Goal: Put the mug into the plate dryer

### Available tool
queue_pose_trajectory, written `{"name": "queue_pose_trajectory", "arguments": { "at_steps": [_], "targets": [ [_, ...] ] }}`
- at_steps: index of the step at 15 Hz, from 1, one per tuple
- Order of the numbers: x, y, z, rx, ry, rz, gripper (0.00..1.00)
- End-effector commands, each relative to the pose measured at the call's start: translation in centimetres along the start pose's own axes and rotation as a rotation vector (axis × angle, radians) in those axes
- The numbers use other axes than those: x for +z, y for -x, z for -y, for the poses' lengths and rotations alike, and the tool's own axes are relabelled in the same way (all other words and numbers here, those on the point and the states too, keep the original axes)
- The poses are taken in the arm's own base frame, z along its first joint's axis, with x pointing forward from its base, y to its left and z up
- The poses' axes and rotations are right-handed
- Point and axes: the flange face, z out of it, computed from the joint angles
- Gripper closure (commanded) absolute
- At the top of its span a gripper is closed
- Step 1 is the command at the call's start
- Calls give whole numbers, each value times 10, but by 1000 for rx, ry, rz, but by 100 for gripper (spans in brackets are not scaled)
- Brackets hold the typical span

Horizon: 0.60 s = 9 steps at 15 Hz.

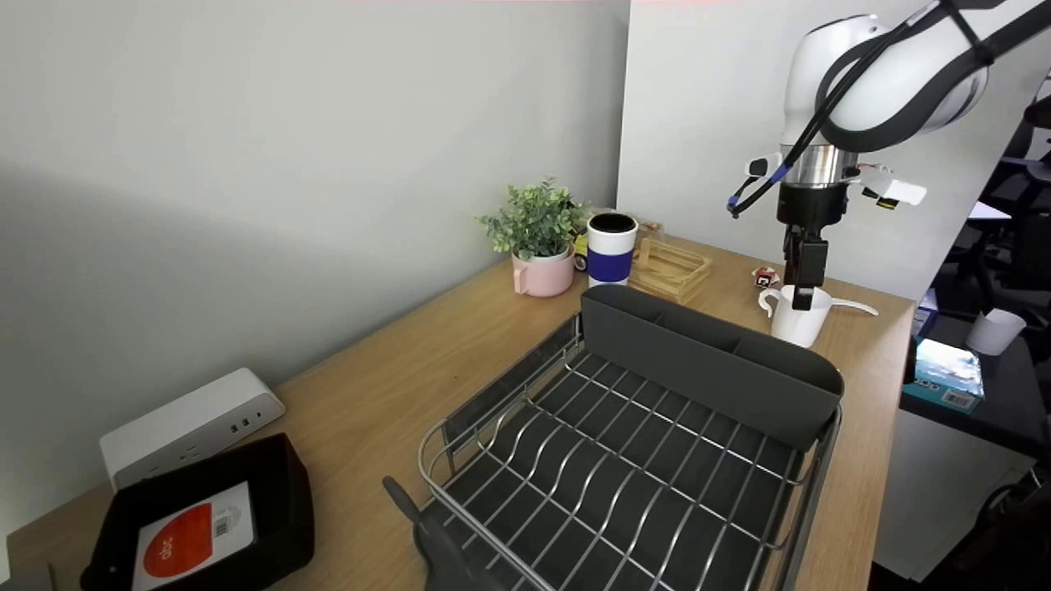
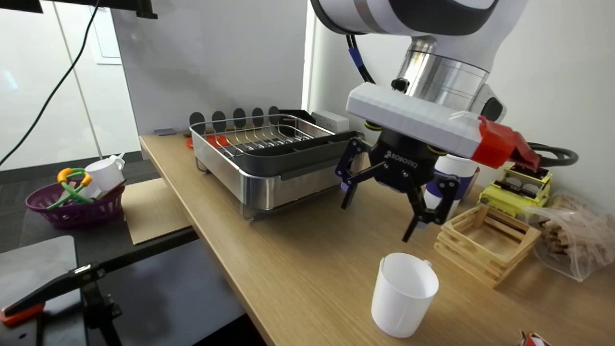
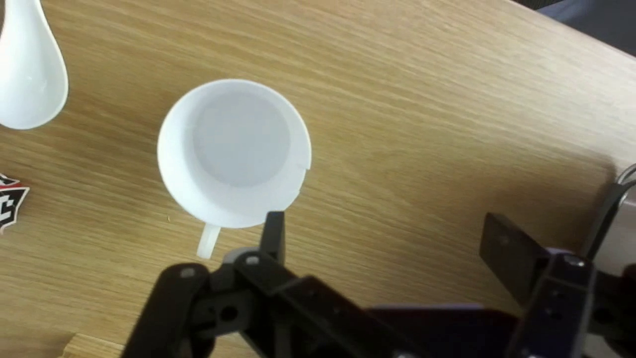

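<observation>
The white mug (image 1: 793, 326) stands upright on the wooden table, its handle at its side; it also shows in an exterior view (image 2: 402, 300) and in the wrist view (image 3: 238, 144), where its inside looks empty. The dark grey plate dryer (image 1: 698, 369) has wire bars and a grey compartment bin at the end nearer the mug; it also shows in an exterior view (image 2: 269, 192). My gripper (image 2: 375, 223) is open and empty above the table, between the mug and the dryer. In the wrist view the gripper (image 3: 382, 219) has one fingertip overlapping the mug's rim, the mug outside the jaws.
A white spoon (image 3: 32, 74) and a red-black wrapped piece (image 3: 9, 204) lie beyond the mug. A wooden crate (image 2: 485, 250), a tumbler with a blue band (image 1: 611, 242) and a potted plant (image 1: 538, 234) stand toward the wall. The table edge runs along the dryer's other side.
</observation>
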Motion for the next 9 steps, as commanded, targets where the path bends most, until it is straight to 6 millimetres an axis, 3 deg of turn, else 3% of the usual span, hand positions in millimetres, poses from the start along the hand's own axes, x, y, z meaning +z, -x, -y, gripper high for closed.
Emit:
{"name": "queue_pose_trajectory", "arguments": {
  "at_steps": [1, 9],
  "targets": [
    [-5, 15, 9, 32, 8, -23, 0],
    [2, 20, -15, 105, -18, 0, 0]
  ]
}}
